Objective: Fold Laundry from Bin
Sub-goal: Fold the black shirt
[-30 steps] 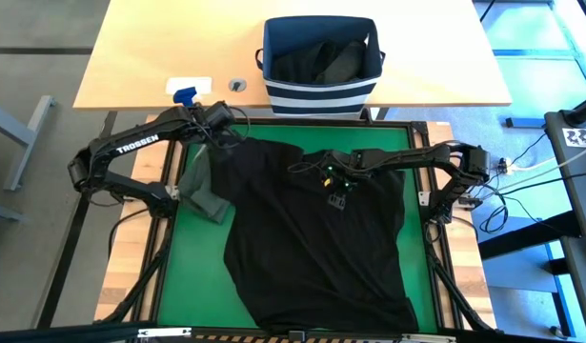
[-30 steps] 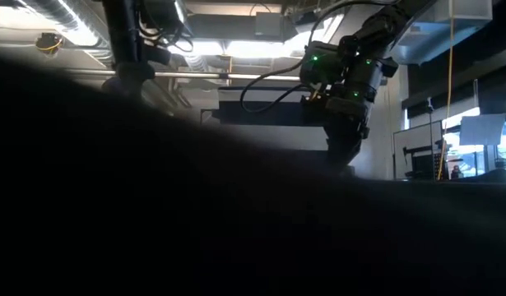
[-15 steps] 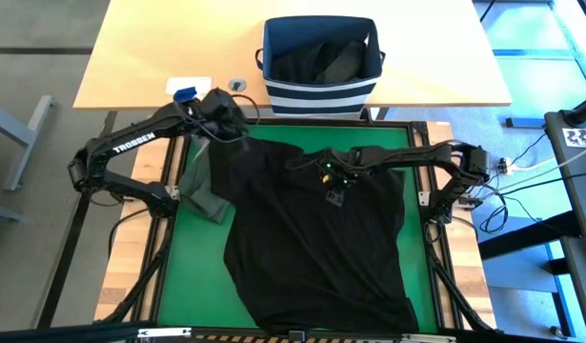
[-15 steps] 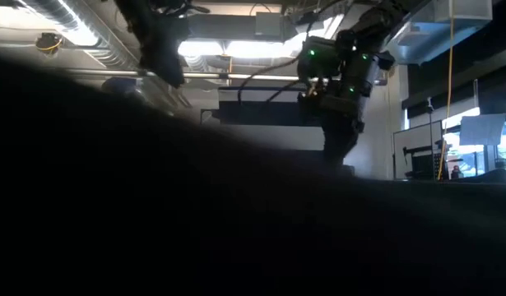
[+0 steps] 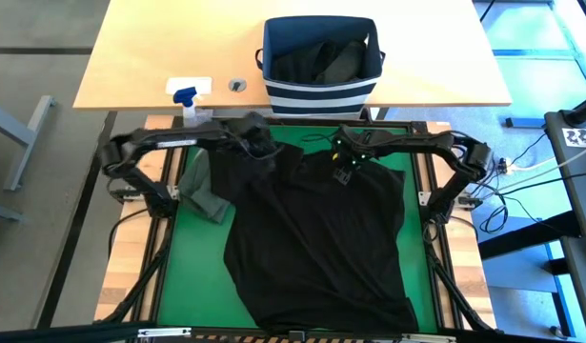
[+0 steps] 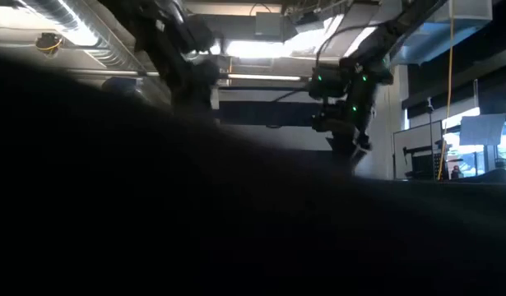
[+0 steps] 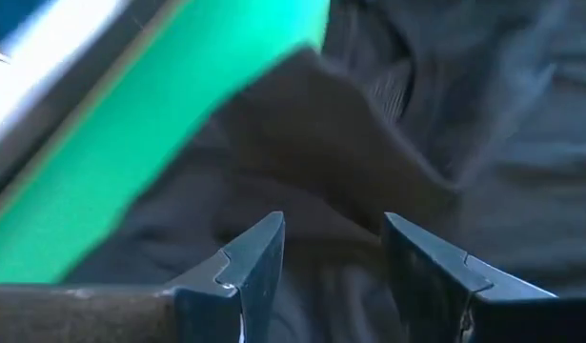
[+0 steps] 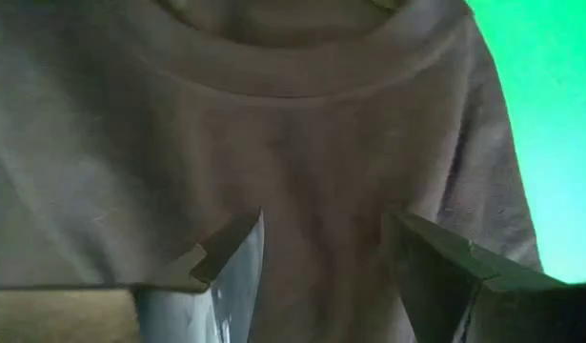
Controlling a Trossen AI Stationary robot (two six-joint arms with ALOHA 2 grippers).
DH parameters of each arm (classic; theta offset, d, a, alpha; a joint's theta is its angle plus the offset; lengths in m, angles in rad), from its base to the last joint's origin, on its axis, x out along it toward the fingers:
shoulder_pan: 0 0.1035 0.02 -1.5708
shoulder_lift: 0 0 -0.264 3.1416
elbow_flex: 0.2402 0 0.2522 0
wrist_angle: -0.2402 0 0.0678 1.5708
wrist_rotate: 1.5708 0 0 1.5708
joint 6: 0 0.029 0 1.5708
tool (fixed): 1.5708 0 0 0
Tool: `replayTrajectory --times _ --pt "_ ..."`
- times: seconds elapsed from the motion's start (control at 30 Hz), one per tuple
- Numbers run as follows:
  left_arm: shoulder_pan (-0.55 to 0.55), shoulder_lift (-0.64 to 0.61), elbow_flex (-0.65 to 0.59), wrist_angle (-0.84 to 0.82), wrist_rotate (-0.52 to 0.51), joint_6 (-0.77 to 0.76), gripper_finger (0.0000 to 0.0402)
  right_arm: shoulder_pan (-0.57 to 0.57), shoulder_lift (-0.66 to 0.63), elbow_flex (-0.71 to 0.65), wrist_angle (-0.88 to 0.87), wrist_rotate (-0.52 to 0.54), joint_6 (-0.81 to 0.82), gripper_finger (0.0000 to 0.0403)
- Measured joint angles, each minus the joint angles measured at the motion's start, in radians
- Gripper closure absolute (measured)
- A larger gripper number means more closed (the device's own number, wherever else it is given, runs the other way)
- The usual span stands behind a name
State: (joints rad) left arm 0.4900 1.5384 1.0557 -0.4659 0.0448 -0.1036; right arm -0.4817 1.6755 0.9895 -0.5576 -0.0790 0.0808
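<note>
**Two claws above the shirt's collar edge**

Two arms hang over the far end of the black shirt [image 5: 316, 243], which lies spread on the green mat [image 5: 192, 262], its collar toward the bin [image 5: 320, 59]. The left claw [image 5: 261, 150] sits over the shirt's shoulder with its fingers [image 7: 259, 257] apart and nothing between them; dark cloth lies just beneath. The right claw [image 5: 342, 173] hovers just below the collar [image 8: 302, 67], also spread wide and empty. A dark olive garment [image 5: 202, 191] lies bunched at the shirt's left edge, partly under it. More laundry [image 5: 326, 62] remains in the bin on the wooden worktop [image 5: 159, 52]; a spray bottle [image 5: 186, 95] stands nearby.

The step in hand looks like taking hold of the shirt's top edge for a fold. To do it well, each claw should probably drop onto one shoulder, matched either side of the collar, and pinch only the shirt's layers. The left one should stay clear of the olive piece, so it is not dragged along.
</note>
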Motion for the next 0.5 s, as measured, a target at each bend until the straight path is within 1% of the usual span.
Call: replayTrajectory --times 0.07,0.23,0.37,0.5 --pt "-0.008 0.078 0.000 0.015 0.001 0.000 0.0230 -0.021 0.000 -0.031 0.038 -0.022 0.004 0.0189" --pt "-0.014 0.225 0.000 0.008 0.000 0.000 0.0230 -0.038 0.000 -0.092 0.082 -0.019 -0.007 0.0189" --pt "-0.005 0.277 0.000 -0.019 -0.026 0.000 0.0230 -0.037 -0.005 -0.141 0.112 0.054 -0.050 0.0189" --pt "0.009 0.282 0.000 -0.018 -0.060 -0.001 0.0230 -0.044 -0.006 -0.162 0.084 0.151 -0.093 0.0189"
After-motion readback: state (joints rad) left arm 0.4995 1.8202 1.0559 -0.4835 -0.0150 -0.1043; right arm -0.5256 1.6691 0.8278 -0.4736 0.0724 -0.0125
